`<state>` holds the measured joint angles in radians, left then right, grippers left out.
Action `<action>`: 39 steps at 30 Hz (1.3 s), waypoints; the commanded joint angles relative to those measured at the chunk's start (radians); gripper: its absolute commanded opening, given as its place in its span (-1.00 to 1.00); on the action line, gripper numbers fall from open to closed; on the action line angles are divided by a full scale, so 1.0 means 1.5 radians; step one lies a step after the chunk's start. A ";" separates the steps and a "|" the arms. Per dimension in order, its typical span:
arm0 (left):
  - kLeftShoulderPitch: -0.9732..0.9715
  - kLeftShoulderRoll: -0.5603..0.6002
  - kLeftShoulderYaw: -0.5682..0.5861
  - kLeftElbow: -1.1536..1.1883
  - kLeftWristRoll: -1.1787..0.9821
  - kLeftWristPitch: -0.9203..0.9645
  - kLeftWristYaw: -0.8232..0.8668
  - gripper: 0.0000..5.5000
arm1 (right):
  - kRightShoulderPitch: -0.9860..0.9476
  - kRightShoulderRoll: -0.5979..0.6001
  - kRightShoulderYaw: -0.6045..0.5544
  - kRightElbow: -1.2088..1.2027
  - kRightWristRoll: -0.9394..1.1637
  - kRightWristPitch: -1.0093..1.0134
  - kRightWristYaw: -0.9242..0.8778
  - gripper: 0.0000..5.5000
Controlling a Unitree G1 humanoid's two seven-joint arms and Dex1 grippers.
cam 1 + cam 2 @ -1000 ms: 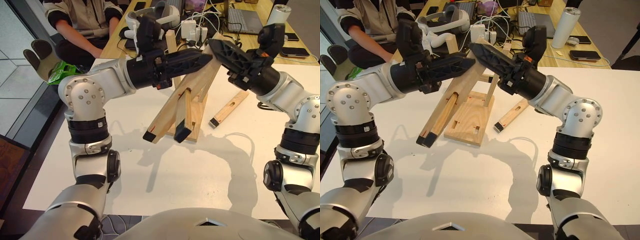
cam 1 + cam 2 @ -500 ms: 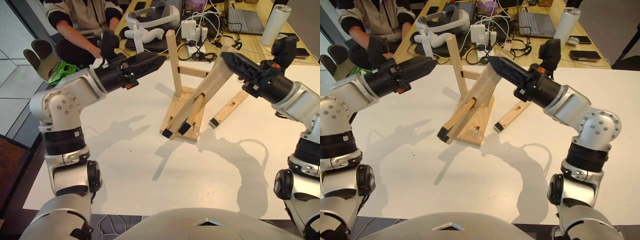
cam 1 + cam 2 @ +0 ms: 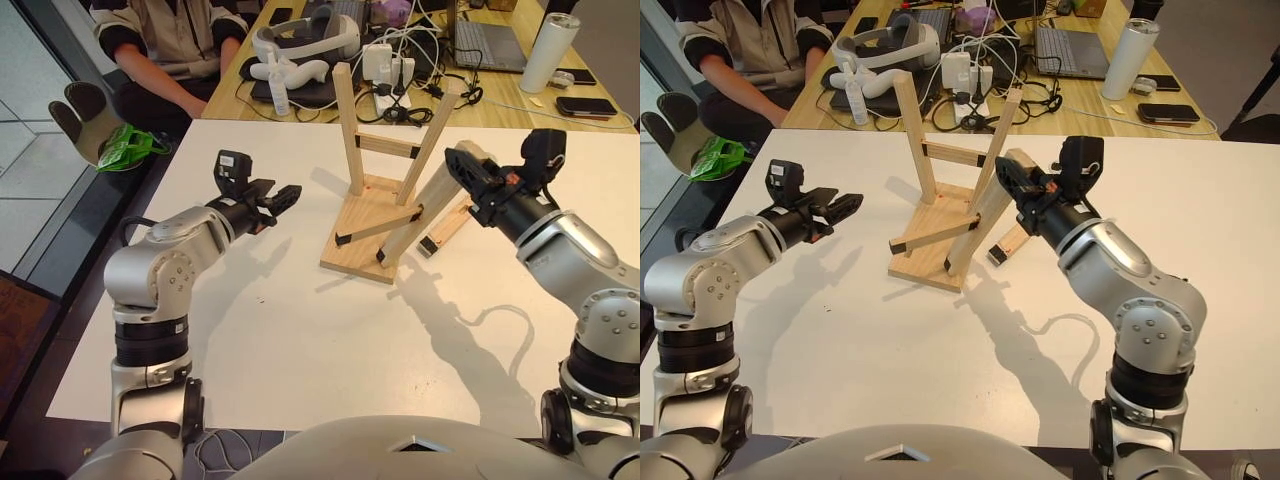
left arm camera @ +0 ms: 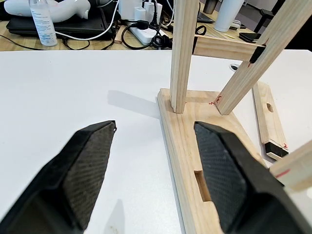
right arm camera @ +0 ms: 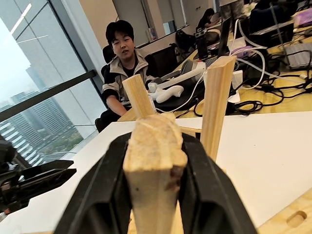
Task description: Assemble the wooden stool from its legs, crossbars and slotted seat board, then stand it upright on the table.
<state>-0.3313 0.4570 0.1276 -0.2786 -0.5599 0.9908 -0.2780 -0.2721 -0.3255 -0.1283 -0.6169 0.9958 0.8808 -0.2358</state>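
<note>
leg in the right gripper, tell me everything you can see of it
The leg is a pale, square-section wooden bar with a dark lower tip. The right gripper is shut on its upper end. It leans tilted, its foot down at the near right part of the seat board; whether it sits in a slot I cannot tell. A thinner crossbar juts from its middle toward the robot's left, with its dark free end over the board.

Our left gripper hovers, fingers spread, over the bench, well apart from the seat. Our right gripper clamps a leg slanting down to the seat's edge, beside two standing legs.
</note>
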 commanded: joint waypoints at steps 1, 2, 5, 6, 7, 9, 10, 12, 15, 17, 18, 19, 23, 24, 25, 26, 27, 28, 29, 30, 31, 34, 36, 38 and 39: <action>0.015 -0.007 -0.013 -0.023 0.011 0.013 0.008 0.09 | -0.009 0.023 0.032 0.008 -0.084 -0.034 -0.017 -0.63; 0.017 -0.006 -0.013 -0.022 0.011 0.015 0.007 0.09 | -0.011 0.034 0.043 0.010 -0.098 -0.041 -0.018 -0.63; 0.023 0.001 -0.009 -0.022 0.012 0.020 0.002 0.09 | 0.004 0.064 0.058 0.008 -0.109 -0.040 -0.019 -0.63; 0.026 0.002 -0.007 -0.022 0.013 0.021 0.001 0.09 | 0.010 0.072 0.059 0.005 -0.110 -0.036 -0.020 -0.63; 0.031 0.004 -0.007 -0.021 0.016 0.021 0.000 0.09 | 0.014 0.078 0.060 0.003 -0.112 -0.030 -0.023 -0.63; 0.038 0.005 -0.009 -0.018 0.023 0.021 -0.001 0.09 | 0.008 0.086 0.065 -0.002 -0.120 -0.013 -0.036 -0.63; 0.040 0.007 -0.010 -0.016 0.025 0.020 -0.002 0.09 | -0.002 0.088 0.071 -0.008 -0.126 -0.001 -0.048 -0.63; 0.040 0.013 -0.010 -0.012 0.026 0.024 -0.010 0.09 | -0.021 0.093 0.081 -0.026 -0.141 0.030 -0.078 -0.63; 0.056 0.034 -0.008 -0.015 0.015 0.047 -0.035 0.09 | -0.026 0.097 0.093 -0.063 -0.165 0.081 -0.121 -0.63; 0.081 0.049 -0.015 -0.028 0.000 0.081 -0.058 0.09 | -0.020 0.107 0.091 -0.079 -0.175 0.102 -0.138 -0.63; 0.098 0.061 -0.027 -0.038 -0.001 0.097 -0.068 0.09 | -0.017 0.113 0.086 -0.083 -0.178 0.109 -0.142 -0.63; 0.121 0.082 -0.045 -0.050 0.000 0.119 -0.079 0.09 | -0.016 0.115 0.080 -0.085 -0.183 0.115 -0.145 -0.63; 0.167 0.145 -0.059 -0.069 -0.012 0.189 -0.116 0.09 | -0.024 0.135 0.046 -0.090 -0.186 0.144 -0.163 -0.63; 0.164 0.152 -0.061 -0.067 -0.011 0.194 -0.123 0.09 | -0.028 0.149 0.039 -0.091 -0.184 0.151 -0.172 -0.63; 0.157 0.154 -0.063 -0.061 -0.010 0.198 -0.127 0.09 | -0.032 0.163 0.033 -0.093 -0.183 0.158 -0.180 -0.63; 0.150 0.152 -0.066 -0.053 -0.007 0.197 -0.128 0.09 | -0.036 0.176 0.029 -0.094 -0.182 0.164 -0.186 -0.63; 0.143 0.145 -0.065 -0.044 0.000 0.195 -0.122 0.09 | -0.041 0.187 0.025 -0.093 -0.181 0.169 -0.190 -0.63; 0.139 0.138 -0.064 -0.036 0.011 0.184 -0.112 0.09 | -0.046 0.194 0.021 -0.092 -0.181 0.174 -0.191 -0.63; 0.132 0.132 -0.062 -0.027 0.025 0.170 -0.099 0.09 | -0.050 0.196 0.015 -0.091 -0.181 0.176 -0.190 -0.63; 0.123 0.139 -0.075 -0.017 0.051 0.138 -0.092 0.09 | -0.054 0.198 0.005 -0.092 -0.181 0.178 -0.187 -0.63; 0.115 0.150 -0.092 -0.006 0.081 0.103 -0.086 0.09 | -0.059 0.200 -0.005 -0.093 -0.180 0.179 -0.184 -0.63; 0.068 0.143 -0.129 0.055 0.150 0.015 -0.072 0.09 | -0.068 0.212 -0.031 -0.094 -0.175 0.181 -0.181 -0.63; 0.028 0.120 -0.152 0.099 0.177 -0.013 -0.068 0.09 | -0.075 0.225 -0.043 -0.091 -0.168 0.186 -0.180 -0.63; 0.005 0.099 -0.170 0.122 0.183 -0.011 -0.077 0.09 | -0.089 0.235 -0.052 -0.084 -0.162 0.198 -0.178 -0.63; 0.004 0.095 -0.178 0.122 0.180 -0.001 -0.088 0.09 | -0.098 0.237 -0.056 -0.081 -0.159 0.202 -0.177 -0.63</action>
<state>-0.3074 0.6130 -0.1150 -0.1053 -0.2961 0.9691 -0.3886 -0.3817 0.0183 -0.2012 -0.7457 0.7412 1.1631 -0.5059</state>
